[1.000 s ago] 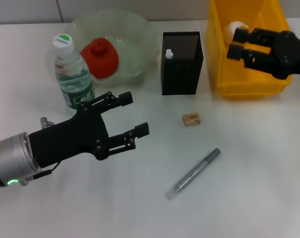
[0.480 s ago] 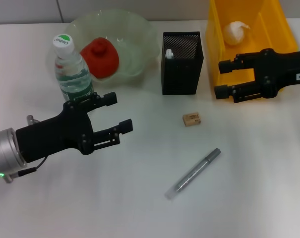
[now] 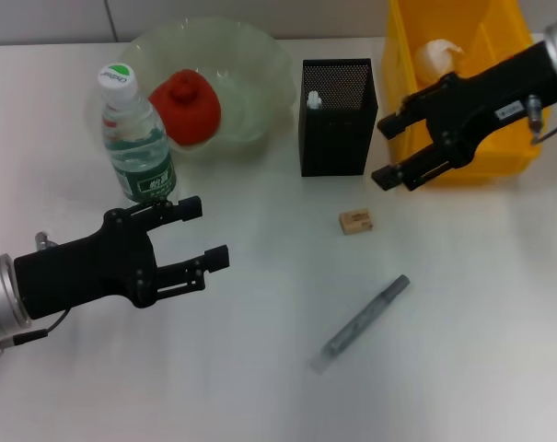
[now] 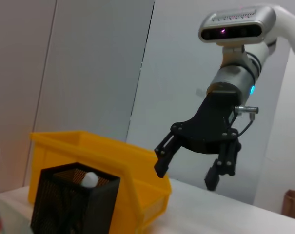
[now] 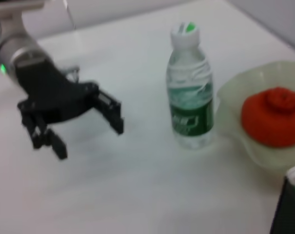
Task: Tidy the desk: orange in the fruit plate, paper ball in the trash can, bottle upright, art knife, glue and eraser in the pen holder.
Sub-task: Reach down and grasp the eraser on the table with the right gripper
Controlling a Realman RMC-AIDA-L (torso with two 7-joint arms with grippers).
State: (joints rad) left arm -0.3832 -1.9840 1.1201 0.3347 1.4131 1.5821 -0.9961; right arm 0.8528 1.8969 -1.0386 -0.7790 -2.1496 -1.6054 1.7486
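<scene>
Desk inventory, 4 of the task's placements judged complete: orange [image 3: 185,106] is seen in the plate [image 3: 260,55], paper ball [image 3: 436,57] in the yellow can [image 3: 416,161], bottle [image 3: 135,138] upright, and a white-capped item, probably the glue [image 3: 314,98], is held in the pen holder [image 3: 338,117]. 2 items are left loose: the eraser [image 3: 356,221] and a grey pen-like tool, probably the art knife [image 3: 361,322]. The right gripper [image 3: 393,147] is held empty with jaws spread, in front of the can; the eraser lies just beyond and below its fingertips, long axis roughly across the desk, so this arm is judged the nearer. The holder stands close beside the jaws and could be clipped on approach. The knife lies farther past the eraser, on a diagonal. The left gripper [image 3: 200,235] is likewise spread and empty, with the bottle near behind its fingers and the eraser well apart ahead.
</scene>
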